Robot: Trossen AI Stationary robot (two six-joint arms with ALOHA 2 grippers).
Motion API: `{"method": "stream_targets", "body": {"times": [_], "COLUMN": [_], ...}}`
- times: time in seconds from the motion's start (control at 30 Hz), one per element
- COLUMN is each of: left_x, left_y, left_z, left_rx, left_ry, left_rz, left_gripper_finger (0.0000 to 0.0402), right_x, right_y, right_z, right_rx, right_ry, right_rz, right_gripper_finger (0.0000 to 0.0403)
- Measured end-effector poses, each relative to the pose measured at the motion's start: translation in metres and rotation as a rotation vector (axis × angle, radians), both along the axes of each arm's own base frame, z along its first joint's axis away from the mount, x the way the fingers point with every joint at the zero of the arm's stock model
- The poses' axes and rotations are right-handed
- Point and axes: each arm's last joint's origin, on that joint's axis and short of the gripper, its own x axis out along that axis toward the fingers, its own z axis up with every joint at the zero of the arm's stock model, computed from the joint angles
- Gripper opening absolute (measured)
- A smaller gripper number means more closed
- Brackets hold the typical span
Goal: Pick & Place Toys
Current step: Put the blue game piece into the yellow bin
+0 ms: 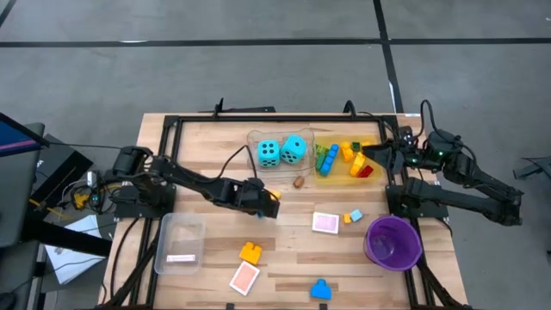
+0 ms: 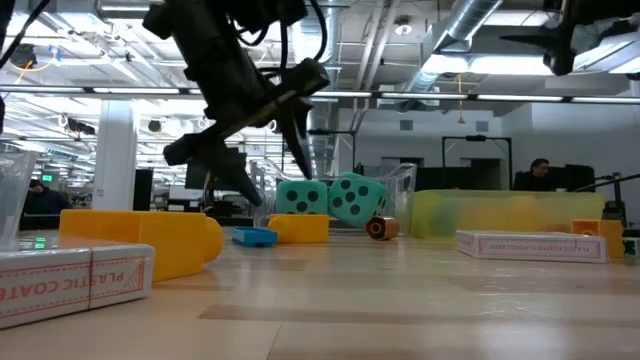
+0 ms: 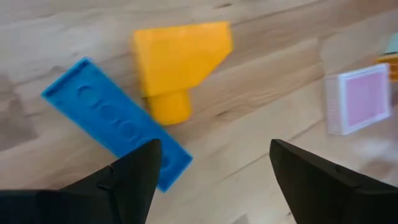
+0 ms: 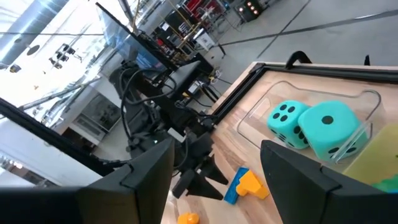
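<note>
Two turquoise dice (image 1: pixel 281 152) lie in a clear tray (image 1: pixel 255 138) at the far middle. Several coloured bricks (image 1: pixel 337 158) lie in a yellow tray (image 1: pixel 343 179) beside it. My left gripper (image 1: pixel 270 204) is open and hangs above a flat blue brick (image 3: pixel 112 121) and a yellow brick (image 3: pixel 177 59) that lie on the table, touching neither. My right gripper (image 1: pixel 367 152) is open and empty above the yellow tray. Loose on the table are two pink tiles, an orange brick (image 1: pixel 250 252) and a blue brick (image 1: pixel 320 290).
A purple bowl (image 1: pixel 393 241) stands at the near right. A second clear tray (image 1: pixel 179 232) stands at the near left. A small brown piece (image 1: pixel 299 182) lies near the dice tray. A small yellow and blue brick pair (image 1: pixel 353 216) lies beside one of the pink tiles.
</note>
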Motion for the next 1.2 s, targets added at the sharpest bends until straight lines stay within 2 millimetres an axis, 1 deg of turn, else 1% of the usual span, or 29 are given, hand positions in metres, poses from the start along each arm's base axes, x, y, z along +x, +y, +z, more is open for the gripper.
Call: {"method": "stream_targets", "body": {"times": [0.23,0.43,0.7,0.9,1.13,1.2], "left_x": [-0.005,-0.009,-0.01,-0.005,-0.001,0.0], "left_y": [0.001,0.003,0.006,0.009,0.009,0.009], "left_z": [-0.003,-0.005,-0.006,-0.016,-0.034,-0.035], "left_rx": [-0.071,-0.068,-0.056,-0.056,-0.065,-0.069], "left_ry": [0.064,0.117,0.128,0.135,0.173,0.173], "left_rz": [0.009,0.025,0.037,0.061,0.081,0.089], "left_gripper_finger": [0.0294,0.0294,0.0294,0.0294,0.0294,0.0294], "right_x": [0.0,0.0,0.0,0.0,0.0,0.0], "right_y": [0.001,0.001,0.001,0.001,0.001,0.001], "right_z": [0.0,0.0,0.0,0.0,0.0,0.0], "right_rx": [-0.008,-0.022,-0.031,-0.033,-0.048,-0.048], "right_ry": [0.003,0.008,0.01,0.01,0.015,0.014], "right_rz": [0.011,0.012,0.013,0.013,0.015,0.016], "right_gripper_finger": [0.0232,0.0232,0.0232,0.0232,0.0232,0.0232]}}
